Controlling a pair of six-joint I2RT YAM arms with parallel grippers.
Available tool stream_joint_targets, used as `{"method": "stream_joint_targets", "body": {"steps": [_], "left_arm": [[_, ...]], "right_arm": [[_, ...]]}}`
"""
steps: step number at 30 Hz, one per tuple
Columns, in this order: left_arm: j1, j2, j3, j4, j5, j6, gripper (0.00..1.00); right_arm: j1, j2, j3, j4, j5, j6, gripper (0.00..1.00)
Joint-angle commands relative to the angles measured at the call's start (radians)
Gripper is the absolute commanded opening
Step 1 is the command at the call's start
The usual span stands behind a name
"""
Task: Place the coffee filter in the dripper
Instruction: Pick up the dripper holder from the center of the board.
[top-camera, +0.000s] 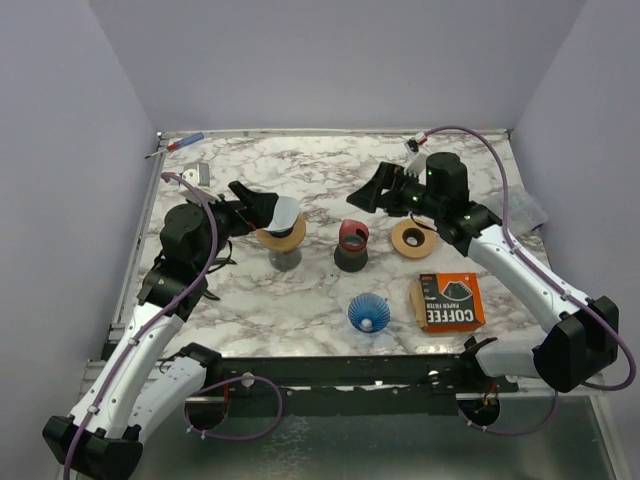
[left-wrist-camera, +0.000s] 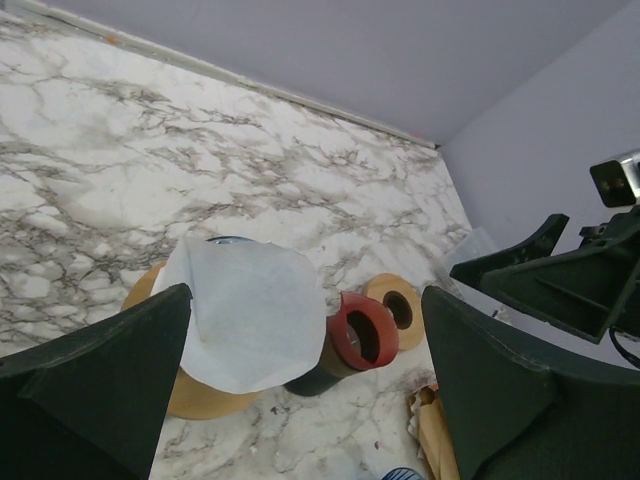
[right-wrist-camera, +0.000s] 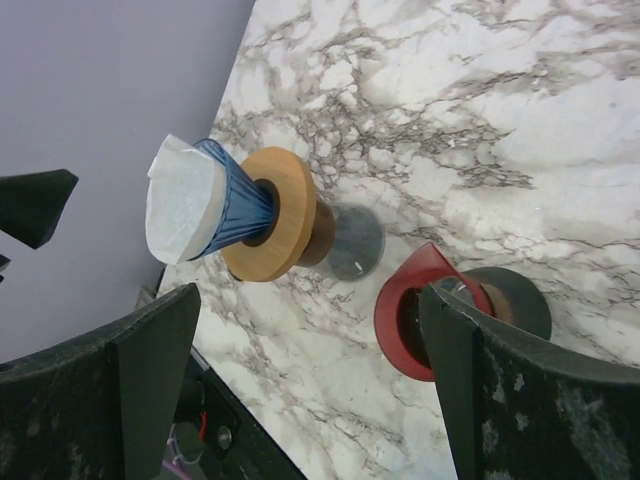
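Two things lie nearest the arms on the marble desk (top-camera: 300, 300): an orange box (top-camera: 447, 302) printed COFFEE on the right, and just left of it a bare blue ribbed cone (top-camera: 368, 313) standing mouth up.

Farther back a row of three crosses the middle of the desk. On the left stands the dripper (right-wrist-camera: 235, 205), a blue cone seated in a wooden collar (right-wrist-camera: 275, 215) on a dark-footed stand (right-wrist-camera: 350, 243). The white coffee filter (top-camera: 285, 212) sits inside the cone, its paper edge rising above the rim. In the middle, a red cone (top-camera: 353, 236) rests on a dark stand (top-camera: 351, 262). On the right, a wooden ring (top-camera: 412, 238) lies flat, near the red cone but apart from it.

Just behind the row, the left tool (top-camera: 255, 205) hangs close beside the filter's left edge, released, its jaws spread wide and gripping nothing. Whether a finger brushes the paper cannot be told. The right tool (top-camera: 368, 197) hovers above and behind the red cone, also released, with jaws wide and nothing between them.

At the far left corner of the desk lies a screwdriver (top-camera: 185, 143).
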Motion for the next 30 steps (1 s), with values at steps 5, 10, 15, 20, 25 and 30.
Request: {"method": "stream_joint_targets", "body": {"steps": [5, 10, 15, 20, 25, 30], "left_arm": [[0.005, 0.022, 0.004, 0.091, 0.098, -0.049, 0.99], [0.004, 0.086, 0.043, 0.09, 0.208, -0.066, 0.99], [0.001, 0.131, 0.058, 0.089, 0.225, -0.092, 0.99], [-0.023, 0.144, 0.075, 0.086, 0.217, -0.085, 0.99], [-0.081, 0.166, 0.106, 0.073, 0.147, -0.088, 0.99], [-0.149, 0.193, 0.143, 0.061, 0.087, -0.083, 0.99]], "right_arm": [[-0.084, -0.058, -0.061, 0.006, -0.032, 0.001, 0.95], [-0.14, -0.042, -0.081, -0.001, -0.066, -0.001, 0.95], [-0.183, -0.023, -0.088, -0.021, -0.069, -0.023, 0.95], [-0.25, -0.028, -0.104, -0.042, -0.073, -0.037, 0.95], [-0.325, -0.026, -0.117, -0.09, -0.011, -0.045, 0.95], [-0.387, 0.02, -0.109, -0.186, 0.126, -0.07, 0.96]]}}
